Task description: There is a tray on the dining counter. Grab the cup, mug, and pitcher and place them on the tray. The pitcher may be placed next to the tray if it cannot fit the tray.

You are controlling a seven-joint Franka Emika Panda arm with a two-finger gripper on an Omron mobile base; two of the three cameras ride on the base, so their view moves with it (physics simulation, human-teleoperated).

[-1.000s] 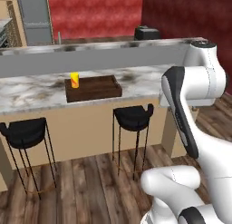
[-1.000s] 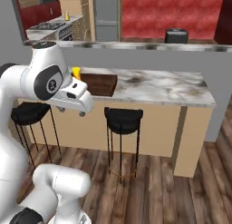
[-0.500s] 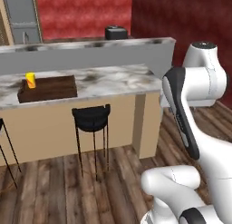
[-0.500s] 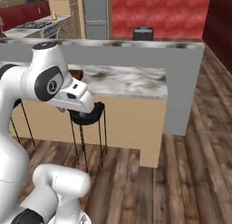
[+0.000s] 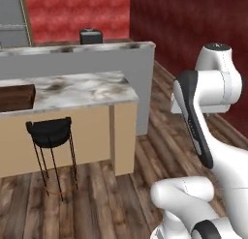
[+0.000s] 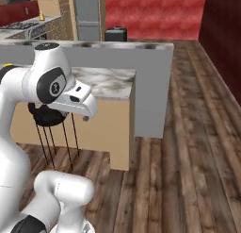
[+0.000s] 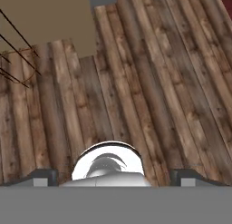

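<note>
The tray (image 5: 15,98) is dark brown wood, thick with low sides. It sits on the dining counter (image 5: 92,90), far over toward the counter's left end in the left base view, and only its right end peeks in at the picture's edge. Nothing can be seen on that end. The counter top is white-grey marble with brown streaks, and a tall grey ledge (image 5: 77,59) runs along its back edge. A small dark box-shaped thing (image 5: 91,36) stands past the ledge; it is too small to tell what it is.

A black stool (image 5: 51,131) with thin legs stands on the wooden floor (image 7: 149,82) under the counter's front edge.

The gripper (image 7: 116,177) points down at the bare floor, near the counter's right corner. Its fingers (image 7: 43,177) are spread wide open and hold nothing.

The job looks like it is in a driving part: the robot seems to be going somewhere to get the next thing. The top of a yellow cup on the tray peeks in at the left edge of the right base view, but I cannot tell how many are done. To do this well, the base should go smoothly and give the counter's corner and the stool lots of room. The arm should stay tucked in and the fingers left open, ready to grab.
</note>
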